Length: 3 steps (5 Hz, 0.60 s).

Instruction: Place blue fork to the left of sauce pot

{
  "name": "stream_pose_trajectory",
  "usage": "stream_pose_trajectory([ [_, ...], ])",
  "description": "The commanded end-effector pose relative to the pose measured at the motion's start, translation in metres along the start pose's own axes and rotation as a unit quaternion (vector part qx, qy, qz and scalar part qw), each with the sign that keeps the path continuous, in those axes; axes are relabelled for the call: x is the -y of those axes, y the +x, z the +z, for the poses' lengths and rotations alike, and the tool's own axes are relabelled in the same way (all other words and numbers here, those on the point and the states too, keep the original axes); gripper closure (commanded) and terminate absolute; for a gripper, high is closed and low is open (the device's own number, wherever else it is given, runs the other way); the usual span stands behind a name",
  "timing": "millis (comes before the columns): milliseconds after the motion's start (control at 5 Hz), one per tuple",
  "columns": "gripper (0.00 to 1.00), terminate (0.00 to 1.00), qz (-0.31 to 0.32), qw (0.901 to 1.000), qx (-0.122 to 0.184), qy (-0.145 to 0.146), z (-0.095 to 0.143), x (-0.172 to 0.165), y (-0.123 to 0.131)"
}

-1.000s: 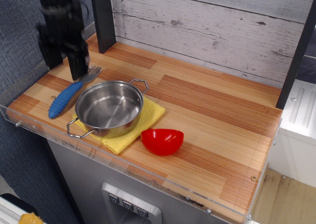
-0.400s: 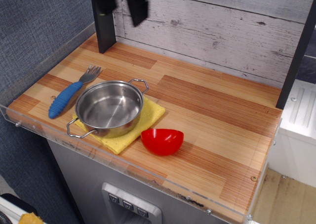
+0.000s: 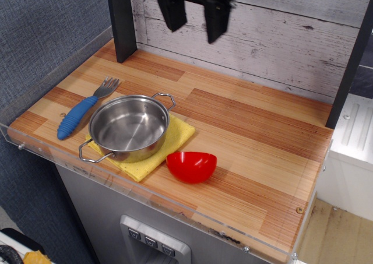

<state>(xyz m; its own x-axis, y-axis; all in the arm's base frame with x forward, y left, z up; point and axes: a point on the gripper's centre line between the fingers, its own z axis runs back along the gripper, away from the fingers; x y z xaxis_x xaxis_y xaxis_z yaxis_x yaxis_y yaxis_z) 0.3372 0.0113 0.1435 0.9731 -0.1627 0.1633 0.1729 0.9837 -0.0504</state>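
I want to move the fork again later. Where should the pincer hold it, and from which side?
Grip the fork at the middle of its thick ribbed blue handle, coming straight down from above. It lies flat, and the tines end sits close to the pot, so closing across the handle's width looks safest.

You have the blue fork (image 3: pixel 83 110) lying flat on the wooden counter (image 3: pixel 256 141), just left of the sauce pot (image 3: pixel 129 127), tines toward the back wall. Your pot sits on a yellow cloth (image 3: pixel 169 141), a red bowl (image 3: pixel 191 166) just beside it. Your gripper (image 3: pixel 195 19) hangs high at the back, fingers (image 3: pixel 216 20) apart, holding nothing
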Motion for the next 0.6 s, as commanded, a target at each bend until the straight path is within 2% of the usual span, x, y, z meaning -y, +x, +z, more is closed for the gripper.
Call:
stream_pose_trajectory([
  [0,0.00,0.00,0.003,0.9981,-0.013,0.060,0.0161,0.0175,-0.0125],
  [200,0.00,0.00,0.003,0.9981,-0.013,0.060,0.0161,0.0175,-0.0125],
  [400,0.00,1.00,0.003,0.9981,-0.013,0.060,0.0161,0.0175,-0.0125],
])
